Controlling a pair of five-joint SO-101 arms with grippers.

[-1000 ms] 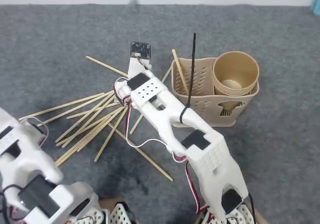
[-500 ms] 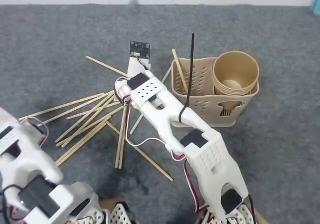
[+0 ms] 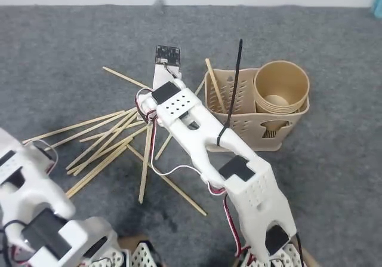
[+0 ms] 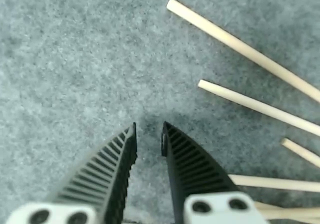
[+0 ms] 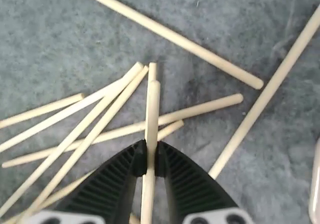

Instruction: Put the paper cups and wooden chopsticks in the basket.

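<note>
High view: my right arm [image 3: 203,135] lies over the wooden chopsticks [image 3: 101,144] strewn on the carpet [image 3: 71,52]. The paper cups [image 3: 280,85] sit nested in the basket [image 3: 256,123].
Left wrist view: left jaws slightly parted, empty, above bare carpet beside stick ends.
Right wrist view: right jaws clenched on a single chopstick [image 5: 151,108], close to its tip.
Handling: I judge it light, stiff and smooth. Pinched this near the end, it may swivel.

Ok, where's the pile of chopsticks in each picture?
High view: the chopstick pile lies left of the basket.
Left wrist view: its stick ends lie beyond the left gripper.
Right wrist view: under the right gripper, which pinches one chopstick.
Shared landmark: grey carpet.
</note>
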